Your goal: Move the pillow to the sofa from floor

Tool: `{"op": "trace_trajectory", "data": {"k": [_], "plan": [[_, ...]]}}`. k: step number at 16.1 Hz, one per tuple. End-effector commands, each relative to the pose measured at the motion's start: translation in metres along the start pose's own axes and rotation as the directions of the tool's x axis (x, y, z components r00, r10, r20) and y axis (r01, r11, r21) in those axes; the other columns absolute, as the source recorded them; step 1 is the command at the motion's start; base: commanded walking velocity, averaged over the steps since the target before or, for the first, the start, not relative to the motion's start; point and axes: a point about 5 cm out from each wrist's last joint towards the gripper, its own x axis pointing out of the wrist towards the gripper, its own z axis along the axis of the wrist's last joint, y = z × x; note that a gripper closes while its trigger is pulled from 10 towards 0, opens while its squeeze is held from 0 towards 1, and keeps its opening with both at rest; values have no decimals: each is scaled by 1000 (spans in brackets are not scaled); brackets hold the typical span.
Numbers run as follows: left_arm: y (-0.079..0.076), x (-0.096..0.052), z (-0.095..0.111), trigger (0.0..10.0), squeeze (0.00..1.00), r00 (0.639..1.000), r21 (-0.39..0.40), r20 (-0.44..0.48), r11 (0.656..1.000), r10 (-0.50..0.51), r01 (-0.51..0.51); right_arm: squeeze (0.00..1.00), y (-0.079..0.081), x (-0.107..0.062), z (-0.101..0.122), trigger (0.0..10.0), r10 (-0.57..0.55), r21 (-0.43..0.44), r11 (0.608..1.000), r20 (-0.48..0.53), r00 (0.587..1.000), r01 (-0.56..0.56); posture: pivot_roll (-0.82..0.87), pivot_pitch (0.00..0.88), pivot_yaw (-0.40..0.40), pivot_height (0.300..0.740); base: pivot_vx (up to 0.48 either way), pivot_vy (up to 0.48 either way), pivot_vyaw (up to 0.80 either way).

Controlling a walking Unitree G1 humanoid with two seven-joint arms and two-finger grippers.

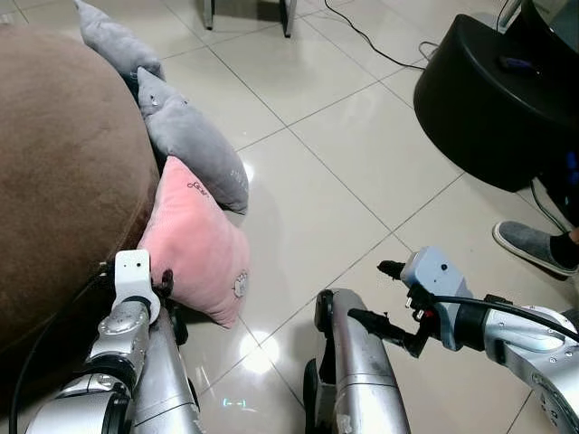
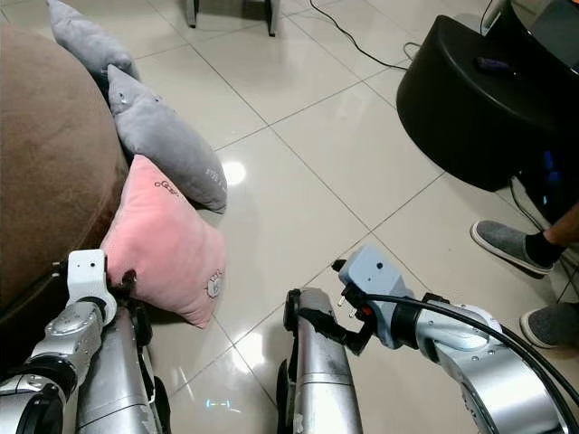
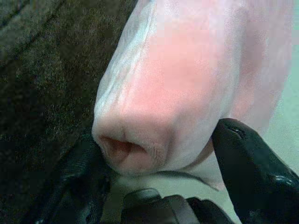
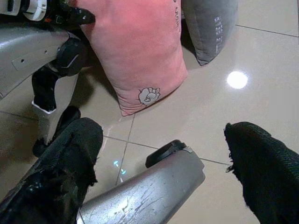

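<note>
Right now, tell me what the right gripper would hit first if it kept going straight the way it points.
Probably the robot's own silver leg, which lies just ahead of the open right gripper; beyond it sits the pink pillow. Depth is unclear.

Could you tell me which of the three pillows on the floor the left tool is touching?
The pink pillow, nearest the robot; the left tool pinches its corner. The two grey pillows lie farther along the sofa.

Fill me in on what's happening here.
The robot is bent over a pink pillow that sits on the tiled floor, leaning against the brown sofa. Its left gripper has a finger on each side of the pillow's corner. The right gripper is open and holds nothing, out over the floor. Two grey pillows lie further along the sofa's edge, and a person's foot is nearby.
</note>
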Motion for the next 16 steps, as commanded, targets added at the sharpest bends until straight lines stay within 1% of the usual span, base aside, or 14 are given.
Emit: {"op": "trace_trajectory", "data": {"k": [1, 7, 16], "plan": [[-6, 0, 0, 0, 0, 1000, -23, 9, 1000, -19, 19, 0, -2, -3, 0, 10000, -16, -4, 1000, -11, 1000, 16, -209, 209, -162, 506, 0, 0, 0], [-8, 2, 7, 0, 0, 999, -31, 30, 999, -37, 38, 0, -2, 0, 0, 10000, -25, 2, 1000, -3, 1000, 25, -197, 187, -148, 506, 0, 0, 0], [-14, 3, 9, 0, 0, 997, -26, 23, 997, -72, 72, 0, -3, 8, 2, 10000, -27, 9, 1000, 25, 999, 26, -179, 160, -130, 506, 0, 0, 0]]}}
